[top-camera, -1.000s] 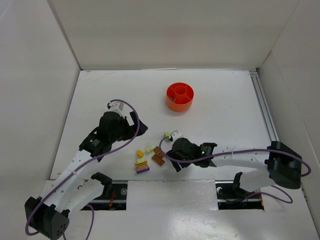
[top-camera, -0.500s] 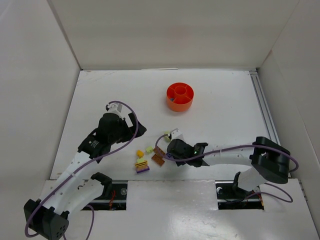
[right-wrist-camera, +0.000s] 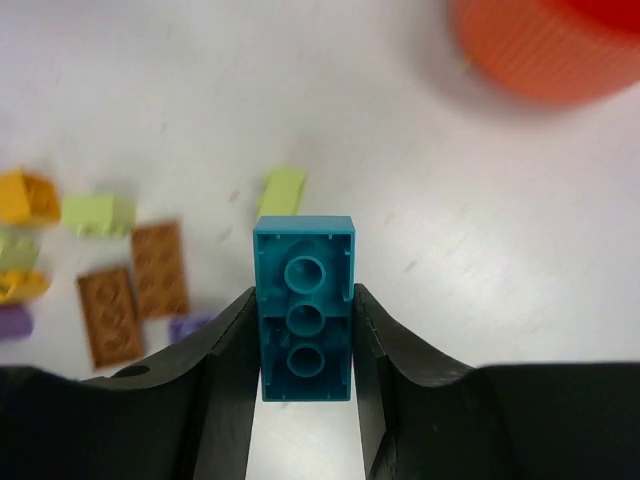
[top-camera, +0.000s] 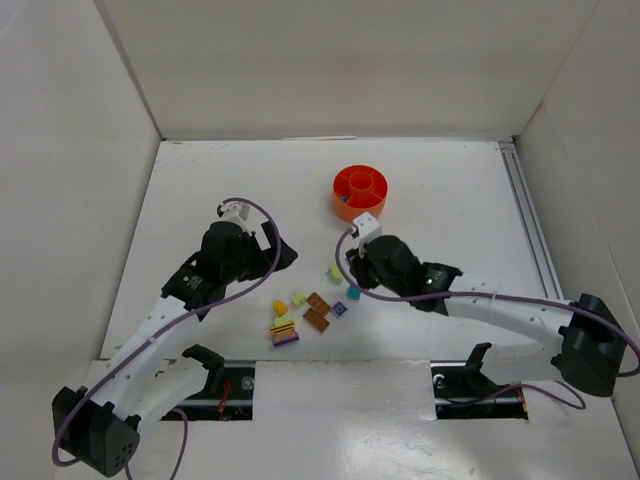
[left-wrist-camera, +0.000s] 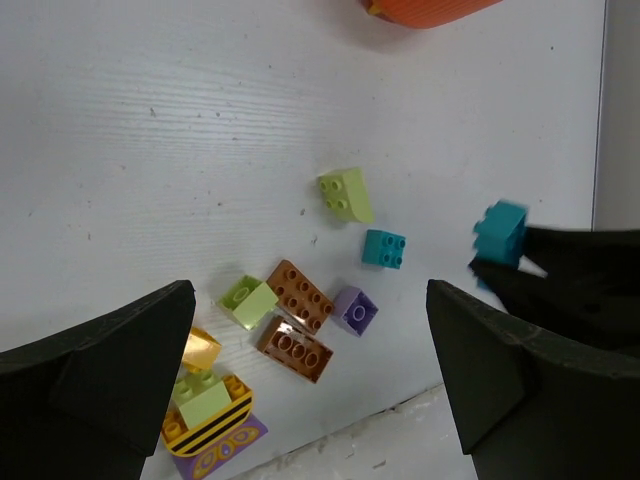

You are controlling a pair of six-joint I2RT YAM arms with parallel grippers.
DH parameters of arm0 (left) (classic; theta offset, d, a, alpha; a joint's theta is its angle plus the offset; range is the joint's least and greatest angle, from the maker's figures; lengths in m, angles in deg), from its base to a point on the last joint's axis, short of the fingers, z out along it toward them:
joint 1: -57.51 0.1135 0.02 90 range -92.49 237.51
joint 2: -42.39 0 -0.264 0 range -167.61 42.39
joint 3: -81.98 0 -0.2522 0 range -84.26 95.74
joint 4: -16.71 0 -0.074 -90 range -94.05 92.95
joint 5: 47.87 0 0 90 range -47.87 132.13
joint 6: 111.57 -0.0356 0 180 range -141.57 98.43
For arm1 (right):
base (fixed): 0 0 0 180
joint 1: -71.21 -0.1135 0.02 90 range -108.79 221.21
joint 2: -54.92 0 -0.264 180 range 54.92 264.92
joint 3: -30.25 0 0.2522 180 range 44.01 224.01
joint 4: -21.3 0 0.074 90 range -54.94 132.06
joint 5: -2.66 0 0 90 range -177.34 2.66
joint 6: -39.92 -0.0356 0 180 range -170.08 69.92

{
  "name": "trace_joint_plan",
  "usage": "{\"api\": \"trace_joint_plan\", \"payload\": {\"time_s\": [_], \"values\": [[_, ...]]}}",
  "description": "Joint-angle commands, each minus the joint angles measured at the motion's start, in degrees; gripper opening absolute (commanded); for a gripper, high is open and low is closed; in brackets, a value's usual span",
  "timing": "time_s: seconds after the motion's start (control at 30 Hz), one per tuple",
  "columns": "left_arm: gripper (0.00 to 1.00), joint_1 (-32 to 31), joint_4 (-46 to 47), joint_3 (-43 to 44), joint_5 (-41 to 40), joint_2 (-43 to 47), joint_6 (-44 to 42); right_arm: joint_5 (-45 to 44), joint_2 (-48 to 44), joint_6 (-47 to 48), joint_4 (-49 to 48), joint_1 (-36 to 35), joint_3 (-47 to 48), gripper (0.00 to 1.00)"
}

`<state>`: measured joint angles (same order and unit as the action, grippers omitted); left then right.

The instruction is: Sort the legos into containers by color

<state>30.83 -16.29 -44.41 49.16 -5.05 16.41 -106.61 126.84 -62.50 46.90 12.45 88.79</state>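
My right gripper (right-wrist-camera: 303, 300) is shut on a teal brick (right-wrist-camera: 303, 305), held above the table. In the top view it (top-camera: 355, 268) hovers between the pile and the orange dish (top-camera: 381, 203). The left wrist view shows the held teal brick (left-wrist-camera: 503, 232) at the right. On the table lie a pale green brick (top-camera: 335, 271), a small teal brick (top-camera: 353, 292), a purple brick (top-camera: 339, 309), two orange-brown bricks (top-camera: 317, 310), another pale green brick (top-camera: 298, 298), a yellow piece (top-camera: 280, 307) and a yellow-purple stack (top-camera: 285, 333). My left gripper (top-camera: 281, 256) is open and empty, left of the pile.
White walls enclose the table on the left, back and right. A metal rail (top-camera: 530, 230) runs along the right side. The dish's edge (left-wrist-camera: 430, 10) shows at the top of the left wrist view, and blurred in the right wrist view (right-wrist-camera: 545, 50).
My right gripper has risen from the pile with the teal brick and moved toward the dish. The small teal and purple bricks now show. The left arm barely moved.
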Motion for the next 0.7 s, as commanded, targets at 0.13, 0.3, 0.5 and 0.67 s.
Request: {"api": "trace_joint_plan", "payload": {"time_s": [0.13, 0.3, 0.5, 0.67], "values": [[1.00, -0.5, 6.7, 4.9, 1.7, -8.3, -2.6, 21.1, 5.7, 25.3, -13.8, 18.1, 14.4, 0.23], [1.00, 0.0, 7.9, 8.7, 1.0, -12.0, -4.6, 32.5, 19.0, 33.6, -13.8, 25.1, 28.9, 0.25], [1.00, 2.8, 8.4, 11.3, 1.5, -14.8, -6.6, 40.3, 29.2, 38.7, -14.3, 28.7, 38.4, 0.26], [1.00, 3.9, 8.4, 12.6, 1.5, -17.2, -7.9, 45.9, 37.2, 40.0, -14.3, 31.1, 44.5, 0.28]]}}
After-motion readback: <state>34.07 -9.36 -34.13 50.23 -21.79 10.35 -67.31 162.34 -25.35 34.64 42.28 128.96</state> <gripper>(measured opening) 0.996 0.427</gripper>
